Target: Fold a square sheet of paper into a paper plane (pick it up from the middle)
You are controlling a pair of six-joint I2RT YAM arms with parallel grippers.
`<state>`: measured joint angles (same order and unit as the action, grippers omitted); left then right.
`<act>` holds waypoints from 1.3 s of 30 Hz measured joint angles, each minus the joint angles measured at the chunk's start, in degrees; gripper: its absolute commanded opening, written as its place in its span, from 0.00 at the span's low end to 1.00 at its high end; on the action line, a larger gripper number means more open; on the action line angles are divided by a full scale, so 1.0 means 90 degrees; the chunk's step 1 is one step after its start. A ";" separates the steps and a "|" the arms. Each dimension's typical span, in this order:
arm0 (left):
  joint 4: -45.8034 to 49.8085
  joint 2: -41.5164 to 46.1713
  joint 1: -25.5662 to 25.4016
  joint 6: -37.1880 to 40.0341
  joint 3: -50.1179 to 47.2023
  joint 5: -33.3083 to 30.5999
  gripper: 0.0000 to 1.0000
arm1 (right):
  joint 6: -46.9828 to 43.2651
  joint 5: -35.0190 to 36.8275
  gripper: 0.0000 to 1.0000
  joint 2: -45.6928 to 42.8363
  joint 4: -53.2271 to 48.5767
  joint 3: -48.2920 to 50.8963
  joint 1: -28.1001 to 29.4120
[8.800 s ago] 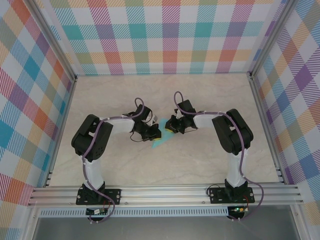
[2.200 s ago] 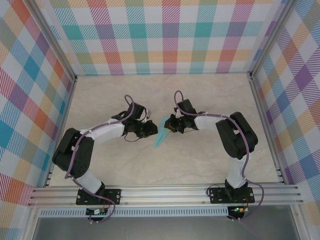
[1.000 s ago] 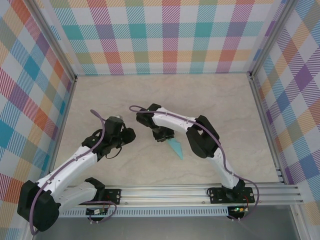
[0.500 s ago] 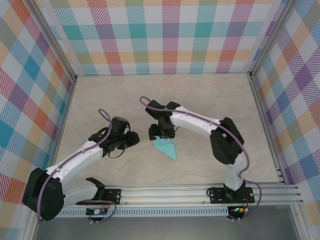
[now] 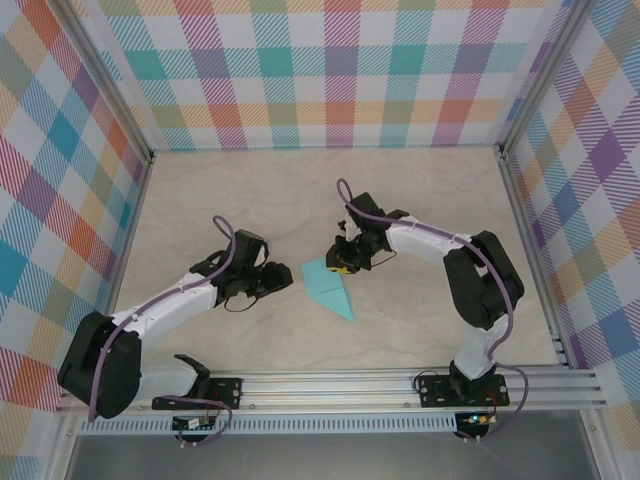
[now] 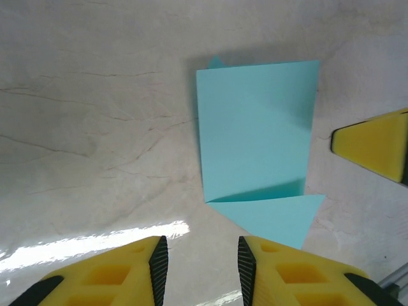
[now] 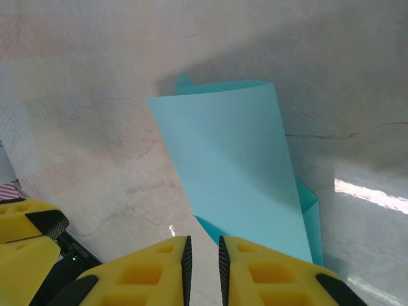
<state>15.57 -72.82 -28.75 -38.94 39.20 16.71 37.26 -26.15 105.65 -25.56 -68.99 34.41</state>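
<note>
Top external view showed a thin turquoise paper sheet, partly folded, lying flat on the beige marbled table top near the middle, between the two grippers. It formed a wedge, broad at its far-left end and narrowing to a sharp tip at the near right, so its long axis ran diagonally and the tip pointed toward the near-right.

In the left wrist view the sheet was a plain rectangular panel with one straight crease across it and a small triangular flap beyond that crease.

The left gripper sat just beside the sheet's left edge, its yellow jaws moderately apart and empty. The right gripper stood at the sheet's far-right corner, its jaws drawn to a thin slit with nothing in it.
</note>
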 measured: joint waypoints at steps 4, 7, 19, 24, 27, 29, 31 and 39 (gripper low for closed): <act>-0.0289 -0.0216 -0.0029 -0.0114 0.0000 0.0214 0.38 | 0.0005 -0.0180 0.20 0.0119 0.0328 0.0233 -0.0090; -0.0427 -0.0352 -0.0049 -0.0206 0.0000 0.0340 0.38 | 0.0051 -0.0294 0.19 0.0185 0.0568 0.0432 -0.0163; -0.0777 -0.0971 -0.0318 -0.0537 0.0131 0.0478 0.39 | 0.1285 -0.0376 0.20 -0.0056 0.2759 0.2047 -0.0498; -0.0872 -0.1241 -0.0435 -0.0585 0.0323 0.0476 0.39 | 0.1773 -0.0153 0.23 -0.0481 0.3169 0.2574 -0.0503; -0.0923 -0.1348 -0.0476 -0.0607 0.0379 0.0474 0.39 | 0.1683 0.0049 0.25 -0.0818 0.2756 0.2569 -0.0512; -0.0920 -0.1367 -0.0493 -0.0631 0.0381 0.0471 0.39 | 0.1508 0.0121 0.25 -0.1146 0.2441 0.2499 -0.0529; -0.0923 -0.1370 -0.0508 -0.0668 0.0381 0.0469 0.39 | 0.1294 0.0138 0.22 -0.1489 0.2200 0.2368 -0.0529; -0.0925 -0.1452 -0.0510 -0.0748 0.0381 0.0418 0.40 | 0.1047 -0.0369 0.14 -0.2137 0.2259 0.2669 -0.0391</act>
<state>7.25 -85.89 -33.34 -45.67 42.63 20.47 46.68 -29.47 86.41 -5.23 -44.97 30.89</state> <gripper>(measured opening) 0.396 0.154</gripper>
